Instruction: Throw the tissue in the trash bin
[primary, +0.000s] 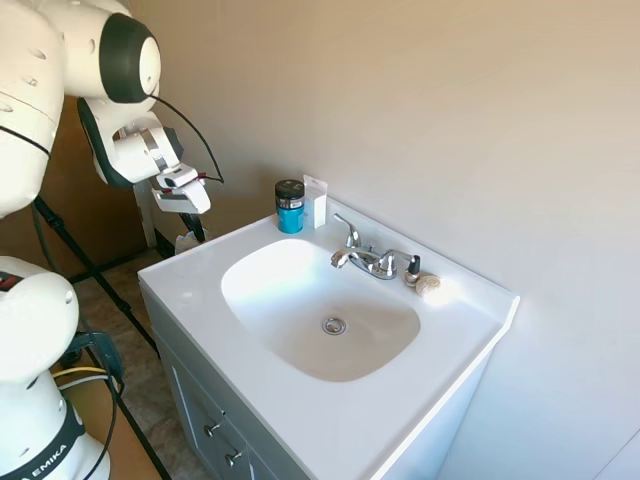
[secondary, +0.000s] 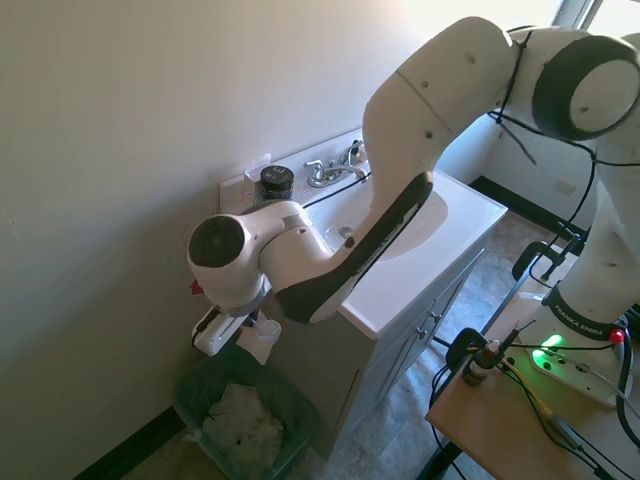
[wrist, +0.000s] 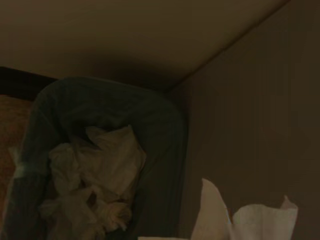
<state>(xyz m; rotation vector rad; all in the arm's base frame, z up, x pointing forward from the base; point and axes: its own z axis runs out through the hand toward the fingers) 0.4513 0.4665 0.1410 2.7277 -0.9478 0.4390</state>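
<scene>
The tissue (secondary: 263, 341), a crumpled white wad, hangs beside the vanity's left end with my gripper (secondary: 253, 330) shut on it. From the other side, the tissue (primary: 185, 241) peeks out under the gripper (primary: 195, 230), just past the counter's edge. Directly below stands the dark green trash bin (secondary: 193, 392) with crumpled paper in it. In the wrist view, the trash bin (wrist: 160, 130) lies below against the wall corner, and the tissue (wrist: 245, 220) shows at the frame's edge.
The white vanity (primary: 200, 290) holds a sink basin, a chrome faucet (primary: 368, 258), a blue jar with a black lid (primary: 290, 206), an upright white card (primary: 316, 200) and a small beige lump (primary: 428, 285). The wall (secondary: 100, 200) stands close behind the bin.
</scene>
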